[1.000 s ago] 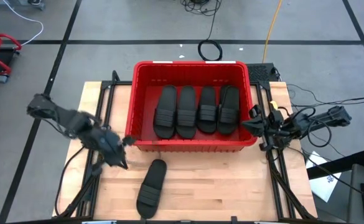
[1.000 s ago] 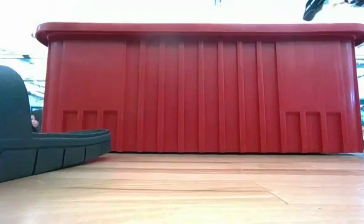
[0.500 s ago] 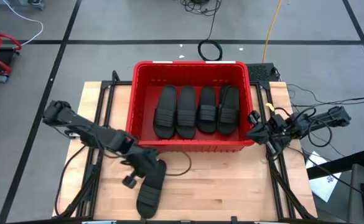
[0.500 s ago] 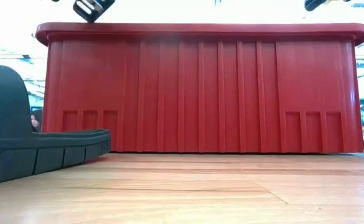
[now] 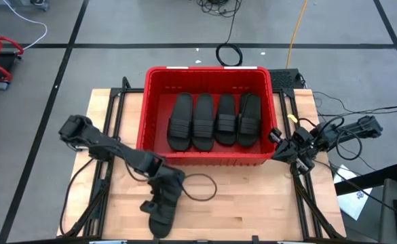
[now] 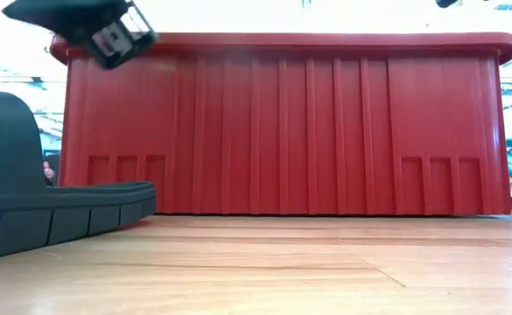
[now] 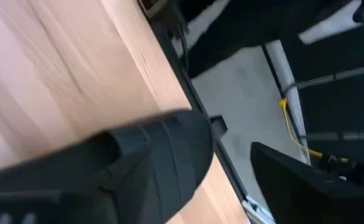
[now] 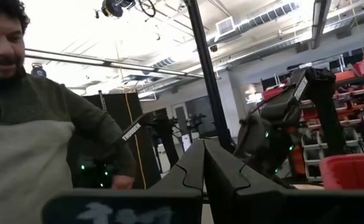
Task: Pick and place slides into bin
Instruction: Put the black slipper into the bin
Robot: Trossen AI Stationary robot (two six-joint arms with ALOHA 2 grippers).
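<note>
Slides (image 5: pixel 214 120) already fill the red bin (image 5: pixel 154 102) four abreast, and one more slide (image 5: pixel 164 207) lies on the table (image 5: pixel 246 203) directly under the left gripper (image 5: pixel 159 196). Its fingers look spread on either side of the strap in the wrist view, seemingly ready to clamp it. A second ago that gripper was off to the side of the slide; it has since swung over it and lowered. The right gripper (image 5: pixel 277 142) waits pinched shut beside the bin's right wall.
</note>
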